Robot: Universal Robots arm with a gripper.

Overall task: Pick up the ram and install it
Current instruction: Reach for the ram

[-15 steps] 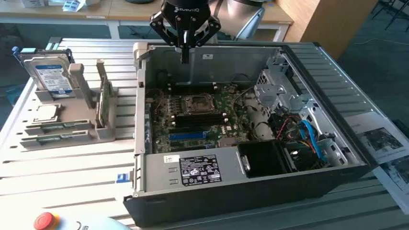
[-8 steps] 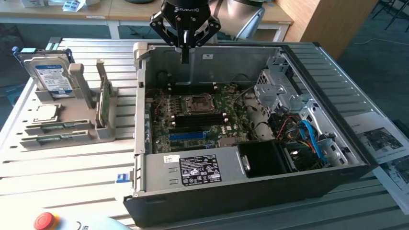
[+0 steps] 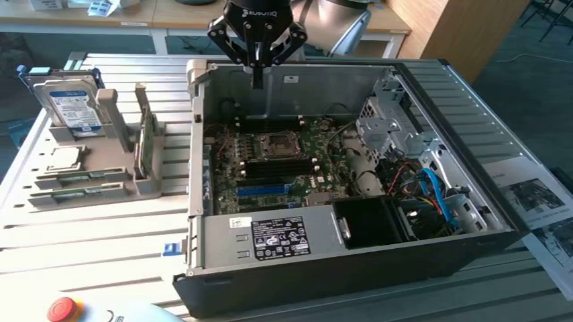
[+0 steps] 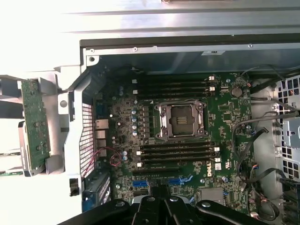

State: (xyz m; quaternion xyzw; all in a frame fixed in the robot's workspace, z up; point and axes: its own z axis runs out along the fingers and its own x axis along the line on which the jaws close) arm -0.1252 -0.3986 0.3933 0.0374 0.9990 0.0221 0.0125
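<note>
While my gripper (image 3: 257, 79) hangs over the motherboard in the open computer case (image 3: 358, 265), the ram (image 3: 79, 177) lies in its holder.

My gripper's fingers are drawn together to a point, and I see nothing held between them. Below it, the wrist view shows the motherboard (image 4: 225, 115), with the processor socket (image 4: 180, 120) in the middle and black memory slots (image 4: 176, 152) on both sides of the socket. The ram lies flat in the grey holder (image 3: 143, 188) on the counter (image 3: 90, 248), on the exterior view's left of the case and well apart from my gripper. A second green stick (image 3: 70, 196) lies just beside it. In the same holder, an expansion card (image 3: 147, 144) stands on edge and a hard drive (image 3: 74, 104) stands upright.
</note>
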